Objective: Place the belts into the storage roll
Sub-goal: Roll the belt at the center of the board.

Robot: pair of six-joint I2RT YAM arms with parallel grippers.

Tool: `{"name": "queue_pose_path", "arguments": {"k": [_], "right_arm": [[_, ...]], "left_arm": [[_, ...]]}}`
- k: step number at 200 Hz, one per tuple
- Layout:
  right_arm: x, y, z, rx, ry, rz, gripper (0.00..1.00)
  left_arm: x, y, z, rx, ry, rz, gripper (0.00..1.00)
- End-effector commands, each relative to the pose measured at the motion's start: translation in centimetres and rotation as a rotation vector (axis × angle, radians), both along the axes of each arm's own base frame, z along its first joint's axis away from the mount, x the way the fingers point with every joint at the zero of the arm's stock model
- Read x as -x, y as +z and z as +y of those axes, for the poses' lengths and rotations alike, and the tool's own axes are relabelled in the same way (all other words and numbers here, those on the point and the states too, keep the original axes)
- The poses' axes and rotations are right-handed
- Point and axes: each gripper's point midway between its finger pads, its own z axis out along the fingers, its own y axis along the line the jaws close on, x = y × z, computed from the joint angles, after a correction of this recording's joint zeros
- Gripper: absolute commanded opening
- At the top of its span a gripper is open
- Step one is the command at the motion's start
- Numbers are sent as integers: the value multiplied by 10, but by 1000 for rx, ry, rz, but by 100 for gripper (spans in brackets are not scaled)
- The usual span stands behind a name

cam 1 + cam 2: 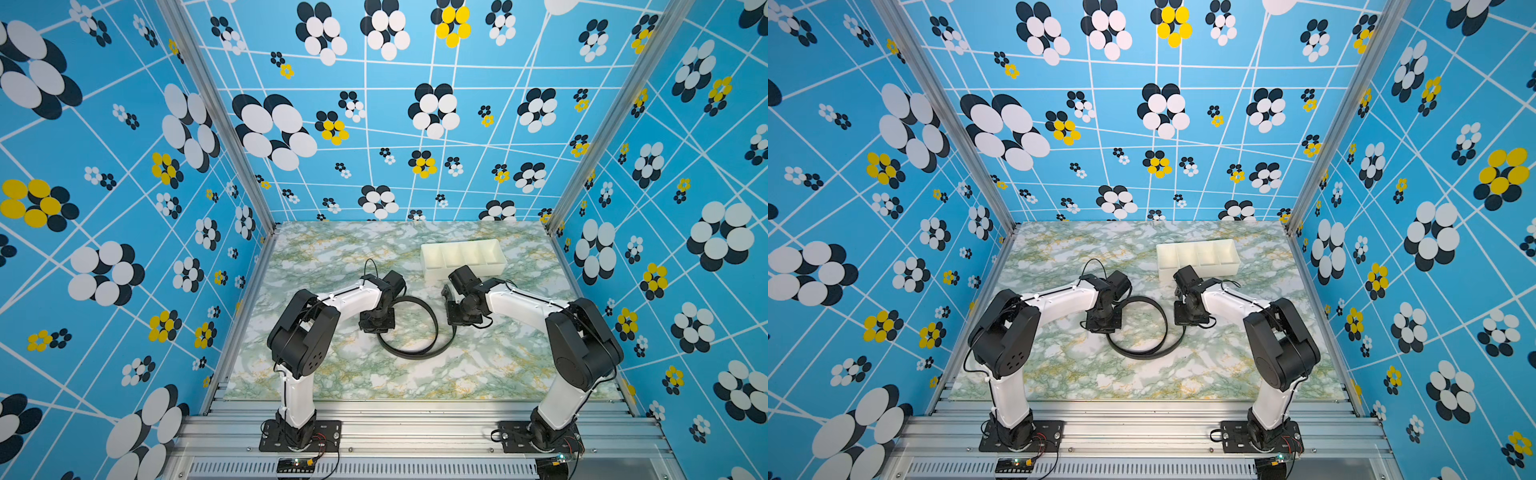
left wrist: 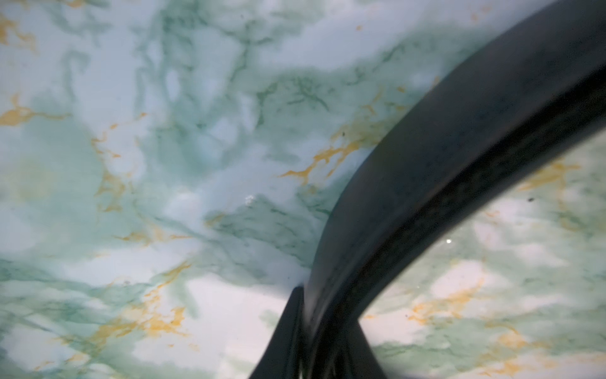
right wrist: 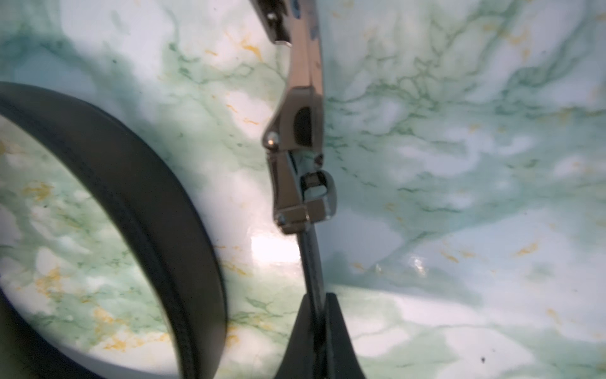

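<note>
One black belt (image 1: 409,353) (image 1: 1142,353) lies curled in a loop, standing on edge on the marble table between my two arms. My left gripper (image 1: 376,322) (image 1: 1102,318) points down at the loop's left side. In the left wrist view it (image 2: 314,295) is part open at the strap (image 2: 459,147), which curves away from the jaws. My right gripper (image 1: 461,313) (image 1: 1190,311) is shut on the strap's other end (image 3: 316,288), just behind the metal buckle (image 3: 298,131) (image 1: 445,293). The cream storage roll (image 1: 457,272) (image 1: 1200,272) sits behind the right gripper, and all its compartments look empty.
Patterned blue walls with aluminium posts (image 1: 216,112) close the table in on three sides. The metal frame rail (image 1: 415,428) with both arm bases runs along the front edge. A thin black cable (image 1: 370,266) arches over the left wrist.
</note>
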Motion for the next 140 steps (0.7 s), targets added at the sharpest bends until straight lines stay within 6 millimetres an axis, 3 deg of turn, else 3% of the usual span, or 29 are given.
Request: {"name": "queue_pose_path", "arguments": {"k": [1,96,140], "right_arm": [[6,7,-24,73,-27,1,0],[24,1,-88,105,-162,43,0],[34,-2,-105,106,-192,55,0]], "left_arm": [[12,-19,26,-136,-63,69,20],[6,-18,30,-187,-147,67,21],[8,-26,31,-192,-149,91,21]]}}
